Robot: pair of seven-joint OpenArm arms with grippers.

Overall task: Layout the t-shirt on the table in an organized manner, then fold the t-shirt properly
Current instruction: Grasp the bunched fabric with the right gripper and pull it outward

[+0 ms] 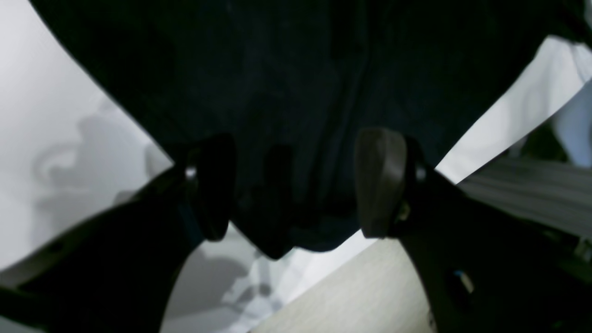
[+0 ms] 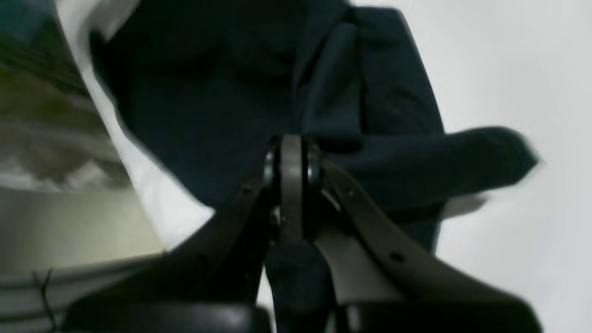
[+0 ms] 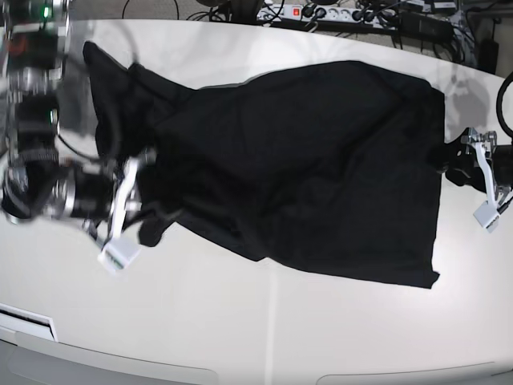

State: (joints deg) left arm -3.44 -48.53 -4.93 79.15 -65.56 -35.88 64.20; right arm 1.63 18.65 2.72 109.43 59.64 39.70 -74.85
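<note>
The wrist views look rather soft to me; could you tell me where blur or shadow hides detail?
Right wrist view: motion-smeared, t-shirt edges streaked. Left wrist view: dim, the shirt a near-featureless black, arm shadows on the table. Base view: sharp except the blurred right gripper.

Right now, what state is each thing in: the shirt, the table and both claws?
t-shirt: spread across the table, left part bunched and creased, not folded.
table: bearing the shirt.
left claw: open, nothing between its fingers.
right claw: shut on the t-shirt.

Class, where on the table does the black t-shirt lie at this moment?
In the base view the t-shirt sprawls across the table, bunched by the right gripper at image left, its straighter edge by the left gripper.
</note>
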